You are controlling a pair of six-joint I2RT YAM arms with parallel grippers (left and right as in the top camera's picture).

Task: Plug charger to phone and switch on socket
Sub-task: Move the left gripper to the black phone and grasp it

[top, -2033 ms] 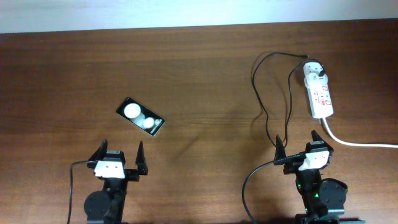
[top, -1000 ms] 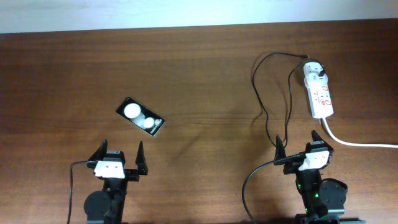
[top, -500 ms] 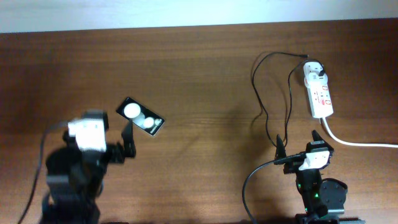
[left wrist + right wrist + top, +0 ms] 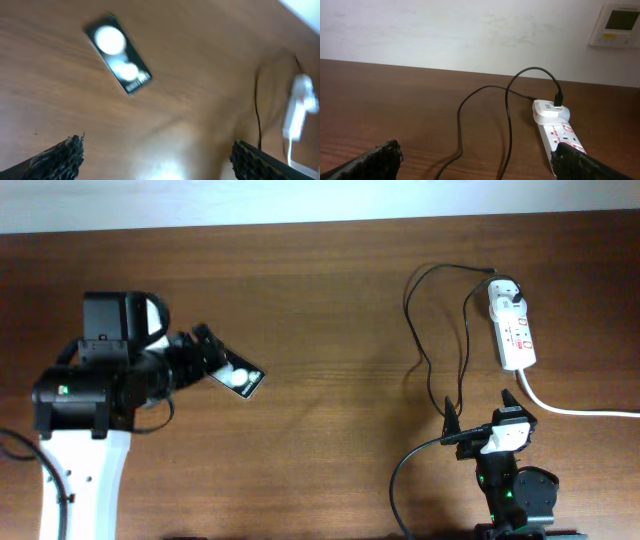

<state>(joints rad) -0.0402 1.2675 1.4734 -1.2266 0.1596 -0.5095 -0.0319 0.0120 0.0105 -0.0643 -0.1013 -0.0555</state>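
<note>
Black ridged fingers (image 4: 62, 155) of the left gripper (image 4: 157, 142) stood spread wide at the two lower corners of the blurred left wrist view, with only bare wood between them. From overhead, the left gripper (image 4: 208, 352) reached in from the left of the phone (image 4: 244, 378) and covered that end of it. No finger touched the glass. In the wrist view the phone (image 4: 117, 60) lay flat and askew ahead of the fingers and apart from them, its face showing two round white shapes.

Well to the right of the phone and nearer the front edge, the right gripper (image 4: 478, 408) sat low, parted just as wide and holding nothing (image 4: 476, 147).

The charger (image 4: 408, 305) lay well apart from the phone. Its thin black cable (image 4: 507, 112) looped over the wood from a white adapter (image 4: 505, 292) down to just beside the right gripper. Its tip was too small to make out.

The socket (image 4: 513, 330) lay farther right of the phone than the cable, toward the back, a narrow white strip with red markings (image 4: 560, 135). The adapter sat at its far end. A thick white cord (image 4: 570, 410) left its near end, heading away from the phone.

All of it rested on a dark brown wood-grain table (image 4: 330, 300). Behind it rose a pale wall (image 4: 445, 30) carrying a small white wall panel (image 4: 619, 25).
</note>
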